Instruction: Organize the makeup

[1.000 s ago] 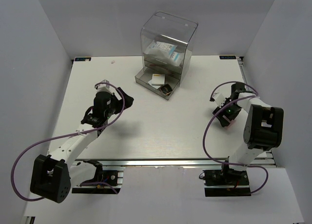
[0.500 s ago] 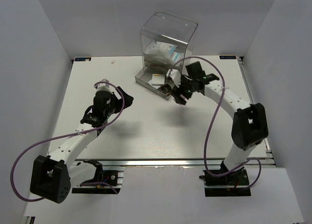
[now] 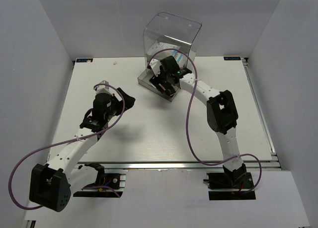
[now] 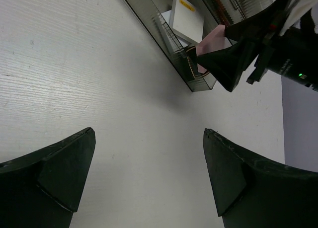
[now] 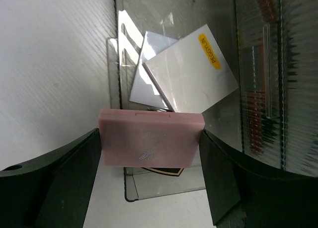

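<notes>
Snugly between right gripper point(image 5: 149, 141), pink square point(image 5: 150, 151) (clamped)

Robotics lab test cell, white surface point(image 3: 149, 138) boxed in by plain white panels point(image 3: 44, 44) (left, back, right), left arm point(image 3: 74, 144) and right arm point(image 3: 221, 114) mounted along an aluminium rail point(image 3: 164, 165), purple cable point(image 3: 188, 118) looping

Lighting was bright, even | soft shadows lay on table point(image 3: 149, 138) | clear box point(image 3: 171, 34) showed glare | wrist-view foreground was blurred
</notes>
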Available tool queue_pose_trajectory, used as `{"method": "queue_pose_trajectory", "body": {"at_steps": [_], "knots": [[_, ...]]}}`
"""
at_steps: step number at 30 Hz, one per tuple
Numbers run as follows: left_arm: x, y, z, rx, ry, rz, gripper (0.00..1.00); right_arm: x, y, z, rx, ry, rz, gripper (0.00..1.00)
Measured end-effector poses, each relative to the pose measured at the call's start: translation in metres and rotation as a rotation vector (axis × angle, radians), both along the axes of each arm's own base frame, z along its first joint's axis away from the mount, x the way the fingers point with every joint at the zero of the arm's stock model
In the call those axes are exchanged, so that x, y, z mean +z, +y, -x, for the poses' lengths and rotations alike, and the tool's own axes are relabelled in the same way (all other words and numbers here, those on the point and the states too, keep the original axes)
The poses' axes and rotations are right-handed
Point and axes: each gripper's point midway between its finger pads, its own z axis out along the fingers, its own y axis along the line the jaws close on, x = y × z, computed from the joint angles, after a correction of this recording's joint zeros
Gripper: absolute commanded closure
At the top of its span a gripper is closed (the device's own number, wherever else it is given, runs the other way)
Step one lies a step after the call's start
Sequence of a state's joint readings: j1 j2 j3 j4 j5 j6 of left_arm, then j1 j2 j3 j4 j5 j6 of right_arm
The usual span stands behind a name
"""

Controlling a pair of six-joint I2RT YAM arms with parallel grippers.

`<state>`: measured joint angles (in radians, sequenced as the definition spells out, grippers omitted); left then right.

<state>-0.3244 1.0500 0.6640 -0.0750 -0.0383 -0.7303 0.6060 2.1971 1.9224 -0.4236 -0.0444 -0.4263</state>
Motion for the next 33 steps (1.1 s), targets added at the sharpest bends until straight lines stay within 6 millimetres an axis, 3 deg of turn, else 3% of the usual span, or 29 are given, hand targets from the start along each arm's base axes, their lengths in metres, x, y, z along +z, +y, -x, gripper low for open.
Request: {"method": "queue_pose_trajectory", "body": {"at_steps": [7, 9, 10, 15, 21, 26, 28, 29, 31, 32, 33], "knots": [[0.000, 0.000, 0.000, 0.004, 0.004, 0.009, 0.02, -0.015, -0.016, -0.013, -0.075, -0.034, 0.065, 0.46], [-0.002, -0.001, 0.000, 0.003, 0.010, 0.008, 0.02, -0.017, -0.020, -0.016, -0.087, -0.041, 0.074, 0.44], [-0.004, -0.001, 0.000, 0.003, 0.014, 0.007, 0.02, -0.017, -0.022, -0.017, -0.092, -0.047, 0.076, 0.35], [-0.012, -0.004, -0.002, -0.009, 0.036, 0.006, 0.02, -0.021, -0.029, -0.021, -0.100, -0.057, 0.097, 0.11], [-0.009, -0.019, -0.005, -0.073, 0.023, 0.052, 0.05, -0.025, -0.030, -0.018, -0.078, -0.041, 0.097, 0.11], [-0.020, -0.034, -0.008, -0.129, 0.058, 0.096, 0.14, -0.019, -0.030, 0.004, 0.017, 0.003, 0.076, 0.11], [-0.027, -0.039, -0.009, -0.144, 0.085, 0.108, 0.21, -0.006, -0.028, 0.020, 0.094, 0.019, 0.037, 0.14], [-0.030, -0.041, -0.010, -0.150, 0.098, 0.118, 0.31, 0.003, -0.026, 0.030, 0.140, 0.024, 0.009, 0.17], [-0.035, -0.046, -0.010, -0.162, 0.118, 0.136, 0.39, 0.025, -0.025, 0.049, 0.233, 0.016, -0.049, 0.35], [-0.037, -0.048, -0.011, -0.168, 0.125, 0.145, 0.51, 0.036, -0.024, 0.061, 0.286, 0.011, -0.076, 0.49], [-0.038, -0.050, -0.012, -0.173, 0.131, 0.156, 0.59, 0.048, -0.023, 0.072, 0.336, 0.004, -0.106, 0.78]]}}
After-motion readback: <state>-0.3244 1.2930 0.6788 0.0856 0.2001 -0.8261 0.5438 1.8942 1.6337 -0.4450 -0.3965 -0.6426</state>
